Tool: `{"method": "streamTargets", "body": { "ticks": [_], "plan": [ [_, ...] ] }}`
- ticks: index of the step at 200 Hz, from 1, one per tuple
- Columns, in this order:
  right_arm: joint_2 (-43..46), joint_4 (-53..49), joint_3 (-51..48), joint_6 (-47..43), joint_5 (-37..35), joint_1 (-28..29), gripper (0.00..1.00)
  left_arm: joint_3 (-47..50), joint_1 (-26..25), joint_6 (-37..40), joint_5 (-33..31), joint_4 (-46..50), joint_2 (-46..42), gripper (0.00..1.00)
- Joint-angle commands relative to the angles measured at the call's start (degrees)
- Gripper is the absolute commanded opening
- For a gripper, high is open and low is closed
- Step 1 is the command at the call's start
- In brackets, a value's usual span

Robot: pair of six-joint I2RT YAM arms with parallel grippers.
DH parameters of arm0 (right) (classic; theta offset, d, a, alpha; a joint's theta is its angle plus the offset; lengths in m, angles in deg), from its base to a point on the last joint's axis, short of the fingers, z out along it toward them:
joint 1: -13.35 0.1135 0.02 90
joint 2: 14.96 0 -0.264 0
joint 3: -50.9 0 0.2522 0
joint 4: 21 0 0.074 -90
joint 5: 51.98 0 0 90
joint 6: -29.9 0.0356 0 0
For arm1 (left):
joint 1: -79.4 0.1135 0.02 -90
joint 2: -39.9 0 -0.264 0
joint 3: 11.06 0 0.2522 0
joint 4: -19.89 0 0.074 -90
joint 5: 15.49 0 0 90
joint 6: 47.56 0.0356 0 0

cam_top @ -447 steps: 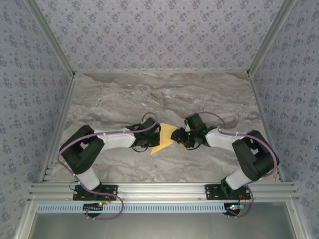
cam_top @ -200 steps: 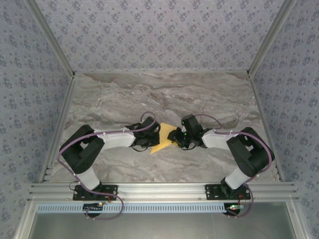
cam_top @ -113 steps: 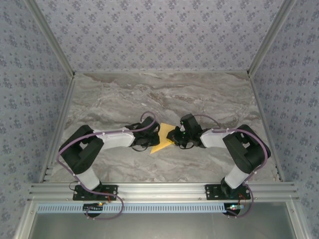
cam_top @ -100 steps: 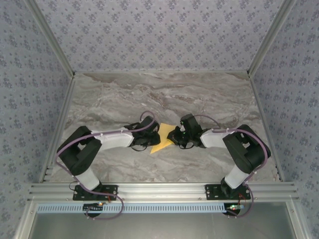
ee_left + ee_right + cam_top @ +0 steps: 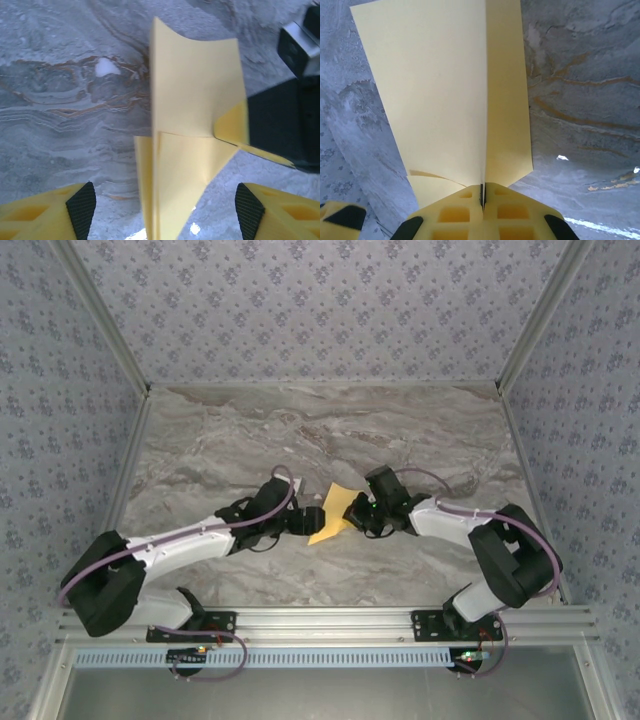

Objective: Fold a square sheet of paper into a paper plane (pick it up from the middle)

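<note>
The yellow sheet of paper is folded along a centre crease with angled flaps and stands up off the marble table. My right gripper is shut on its right end; in the right wrist view the jaws pinch the crease of the paper. My left gripper is open at the paper's left side. In the left wrist view its fingertips stand wide apart, with the pointed end of the paper between them and apart from both. The right gripper's black body shows to the right of the paper.
Patterned walls and aluminium rails enclose the marble table. Both arms meet at its middle, with bare marble behind and to both sides.
My left gripper has opened and let go of the paper, and the left arm has stretched out. My right gripper has shut on the paper's right end and now holds it alone.
</note>
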Motion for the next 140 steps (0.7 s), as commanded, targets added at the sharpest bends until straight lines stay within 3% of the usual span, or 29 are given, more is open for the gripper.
{"method": "streamTargets", "body": {
  "ticks": [1,36,72,140],
  "plan": [
    [0.7,-5.3,3.2,0.3,-2.2,1.0,0.0,1.2,-2.4,7.5,-1.7,-4.1,-2.5,0.78],
    [-1.0,-5.5,6.7,0.8,-2.5,1.4,0.0,2.0,-4.5,12.9,-6.1,-4.7,-3.5,0.8],
    [-4.5,-5.2,10.1,2.0,-0.6,1.3,0.0,5.8,-5.1,19.2,-6.3,-10.9,-2.9,0.76],
    [-7.9,-7.5,12.9,3.7,1.2,1.3,0.0,6.1,-5.8,33.2,-9.1,-18.0,7.0,0.65]
  ]
}}
